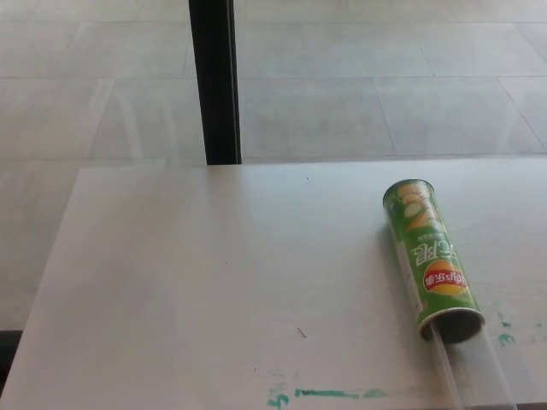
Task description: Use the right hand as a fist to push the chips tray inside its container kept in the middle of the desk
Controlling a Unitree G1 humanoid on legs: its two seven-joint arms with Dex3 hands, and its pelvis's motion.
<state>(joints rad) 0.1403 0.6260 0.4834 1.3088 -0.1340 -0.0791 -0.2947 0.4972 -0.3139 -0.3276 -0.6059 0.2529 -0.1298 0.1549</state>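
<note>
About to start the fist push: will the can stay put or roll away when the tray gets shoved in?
The can lies on its side on the smooth desk, so an off-axis push would probably roll or skid it. Nothing braces its far end, so it may slide back. The clear tray looks thin and could flex.

Bare indoor test space: white desk point(214, 282), tiled floor point(385, 77)

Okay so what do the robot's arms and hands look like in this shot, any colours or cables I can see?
Nothing to describe: neither arm nor robot hand shows in the head view. It shows only the white desk, the green chips can lying on its side, the clear tray sticking out of its open end, and a black post beyond the desk.
</note>
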